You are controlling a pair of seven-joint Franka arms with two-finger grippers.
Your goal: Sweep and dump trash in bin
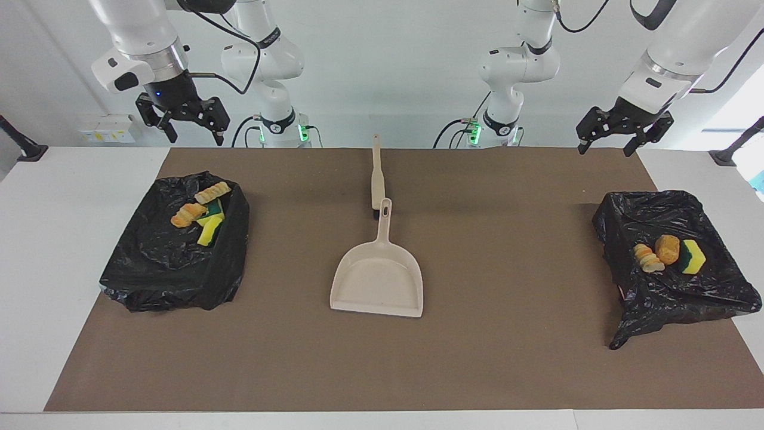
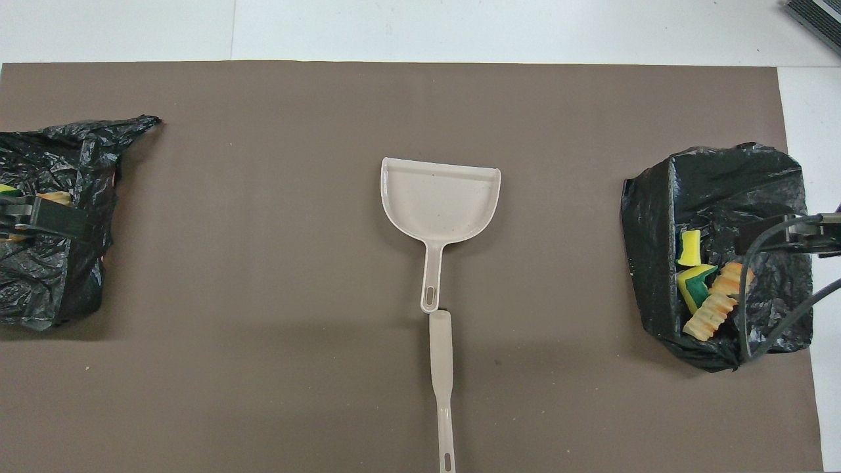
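Note:
The trash lies in two black-bagged bins. The bin (image 1: 173, 263) (image 2: 716, 197) at the right arm's end holds bread-like lumps (image 1: 212, 192) and yellow-green sponge chunks (image 1: 210, 230) (image 2: 690, 248). The bin (image 1: 674, 292) (image 2: 59, 157) at the left arm's end holds two bread-like lumps (image 1: 647, 258) and a sponge chunk (image 1: 693, 257). My right gripper (image 1: 196, 138) hangs open and empty high over its bin. My left gripper (image 1: 604, 149) hangs open and empty high over the other bin.
A beige dustpan (image 1: 377, 280) (image 2: 439, 200) lies mid-table, its handle toward the robots. A beige brush (image 1: 376, 173) (image 2: 442, 381) lies in line with that handle, nearer the robots. A brown mat (image 1: 507, 358) covers the table.

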